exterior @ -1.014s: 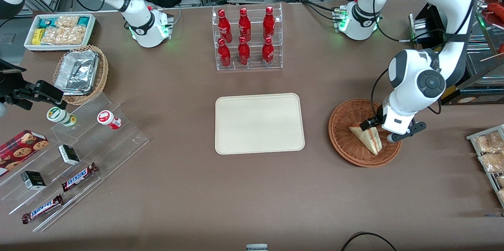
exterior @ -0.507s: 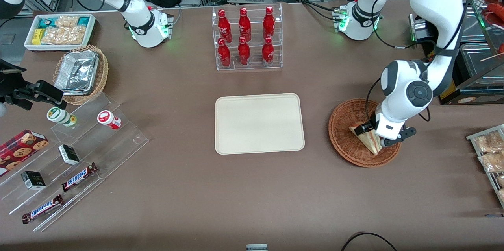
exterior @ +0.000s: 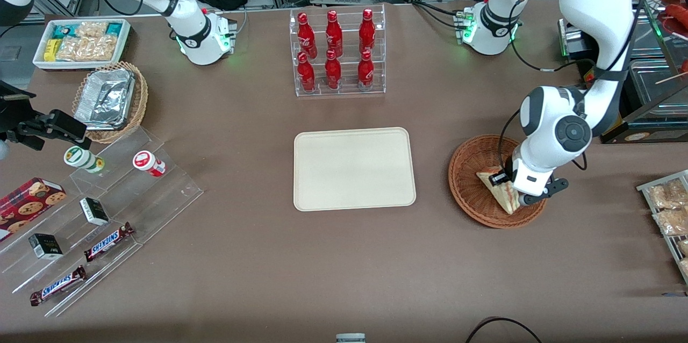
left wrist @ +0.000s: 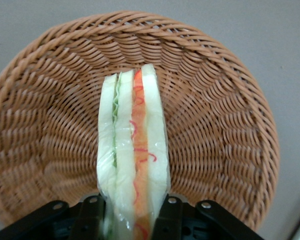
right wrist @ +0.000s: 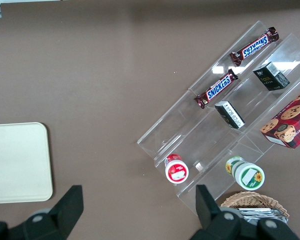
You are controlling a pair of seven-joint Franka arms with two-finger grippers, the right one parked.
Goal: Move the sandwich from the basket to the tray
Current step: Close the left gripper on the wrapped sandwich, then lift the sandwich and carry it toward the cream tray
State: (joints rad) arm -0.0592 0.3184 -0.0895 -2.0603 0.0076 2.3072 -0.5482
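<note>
The sandwich (exterior: 495,185), a white-bread wedge with orange and green layers, lies in the reddish-brown wicker basket (exterior: 468,171) toward the working arm's end of the table. My left gripper (exterior: 514,193) is down in the basket over the sandwich's wide end. In the left wrist view the sandwich (left wrist: 135,150) stands on edge between the two black fingers (left wrist: 92,216), which press on both of its bread faces, with the basket (left wrist: 215,125) weave all around. The cream tray (exterior: 355,168) lies flat at the table's middle with nothing on it.
A clear rack of red bottles (exterior: 336,52) stands farther from the front camera than the tray. Packets on a rack (exterior: 669,208) sit at the working arm's table edge. Toward the parked arm's end are acrylic steps with snacks (exterior: 97,208), a tan basket with foil container (exterior: 110,98) and a white bin (exterior: 80,42).
The left arm has come down over the basket. Its gripper went from just above the sandwich to straddling its wide end, with the fingers against it.
</note>
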